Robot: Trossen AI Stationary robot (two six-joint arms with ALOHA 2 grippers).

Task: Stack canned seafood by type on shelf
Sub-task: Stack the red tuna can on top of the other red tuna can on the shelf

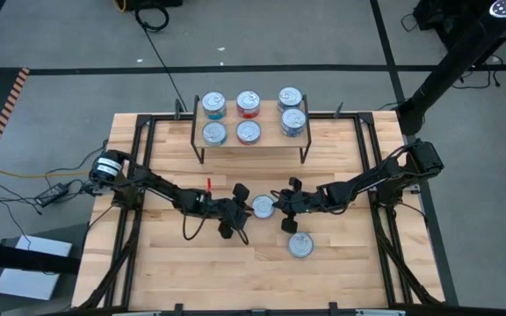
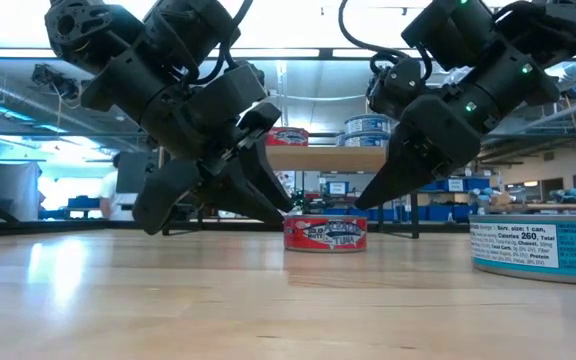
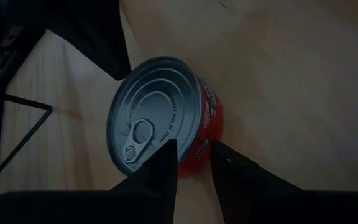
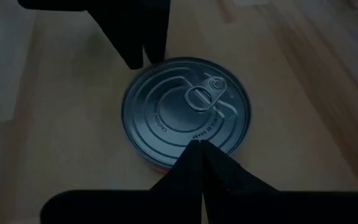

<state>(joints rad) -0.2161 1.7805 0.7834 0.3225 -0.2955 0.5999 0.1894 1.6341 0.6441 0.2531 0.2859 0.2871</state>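
Observation:
A red-labelled tin with a silver pull-tab lid [image 1: 263,206] [image 2: 325,233] stands flat on the table between both grippers. My left gripper [image 1: 246,211] [image 3: 193,149] is at the tin's left rim, narrowly open, one finger over the lid edge and one beside the red wall. My right gripper [image 1: 279,209] [image 4: 197,144] is shut, its tips over the lid's right edge. A teal-labelled tin [image 1: 300,246] [image 2: 538,250] stands nearer the table's near edge. The shelf [image 1: 253,147] holds several tins: teal on the left, red in the middle, blue on the right. My left gripper slants down from the table's left, with the red tin's rim [image 3: 194,155] in the narrow gap between its fingers; I cannot tell whether it touches. My right gripper slants down from the right, shut tips at the lid's edge [image 4: 194,134]; I cannot tell whether it touches.
The shelf stands on thin black legs [image 1: 198,149] toward the table's far edge, behind both grippers. Black frame rails [image 1: 139,140] run along the table's left and right sides. Bare wood lies around the near-side teal tin.

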